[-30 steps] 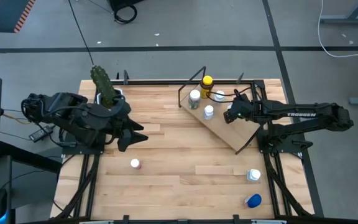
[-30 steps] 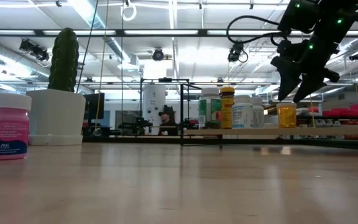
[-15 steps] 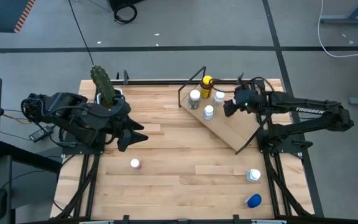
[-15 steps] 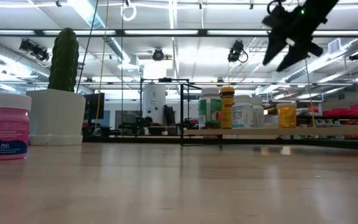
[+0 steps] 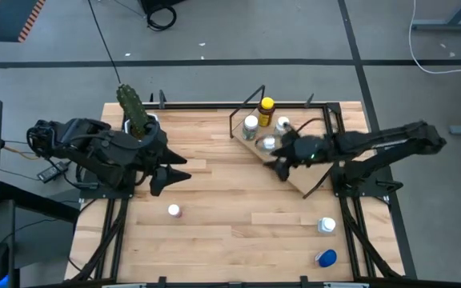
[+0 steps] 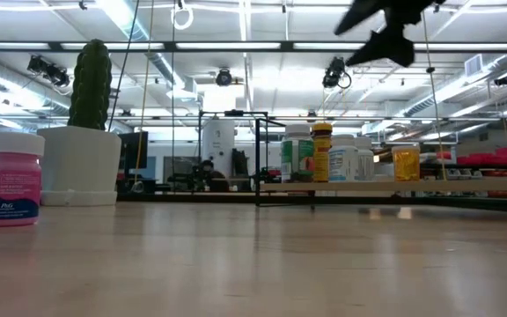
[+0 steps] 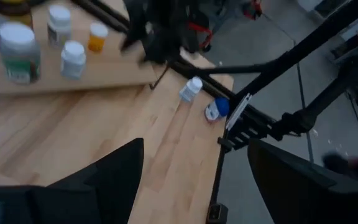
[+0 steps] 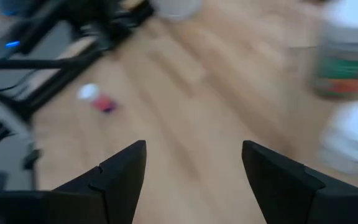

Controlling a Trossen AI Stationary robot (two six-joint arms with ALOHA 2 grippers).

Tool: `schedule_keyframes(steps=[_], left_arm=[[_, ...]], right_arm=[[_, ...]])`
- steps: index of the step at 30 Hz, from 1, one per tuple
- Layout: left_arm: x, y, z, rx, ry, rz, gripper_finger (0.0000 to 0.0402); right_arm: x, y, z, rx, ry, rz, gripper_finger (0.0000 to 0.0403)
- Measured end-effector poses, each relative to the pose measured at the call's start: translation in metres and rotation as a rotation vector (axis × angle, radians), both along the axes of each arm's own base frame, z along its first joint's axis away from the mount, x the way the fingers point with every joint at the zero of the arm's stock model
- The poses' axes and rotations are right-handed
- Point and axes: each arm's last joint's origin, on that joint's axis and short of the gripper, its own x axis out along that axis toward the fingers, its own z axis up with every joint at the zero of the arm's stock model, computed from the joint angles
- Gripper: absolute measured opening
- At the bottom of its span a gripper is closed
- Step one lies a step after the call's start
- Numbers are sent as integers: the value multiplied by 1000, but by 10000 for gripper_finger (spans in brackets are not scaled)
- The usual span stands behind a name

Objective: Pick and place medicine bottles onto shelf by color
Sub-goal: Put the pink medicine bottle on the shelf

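Grey taped floor, perhaps strip-lit ceiling beyond.

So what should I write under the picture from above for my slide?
Right pincer, open and empty, hovers over the shelf of bottles; left pincer waits near the cactus.

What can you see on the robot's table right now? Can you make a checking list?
Surface: plank table, bare in the middle.
Job's things: shelf carries several bottles, including a yellow-capped bottle; pink bottle, white-capped bottle and blue-capped bottle sit off the shelf.
Clutter: potted cactus at the back corner.
Grippers: left end effector open, empty, over the table; right end effector open, empty, at the shelf's edge.
Cables: black cable on the floor.
Surroundings: grey floor, lit room behind.
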Motion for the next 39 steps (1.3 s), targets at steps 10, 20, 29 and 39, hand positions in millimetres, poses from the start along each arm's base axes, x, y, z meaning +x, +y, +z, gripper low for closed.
schedule_keyframes(steps=[10, 20, 29, 39], left_arm=[[1, 8, 2, 63, -38, 168, 293], [16, 4, -2, 85, -51, 217, 293], [1, 4, 0, 74, -11, 61, 293], [-31, -7, -28, 67, 394, -150, 293]], right_arm=[[62, 64, -32, -48, -72, 223, 273], [107, 104, -27, -119, -88, 295, 272], [157, 125, -11, -148, -149, 276, 272], [178, 132, -25, -183, -63, 290, 272]])
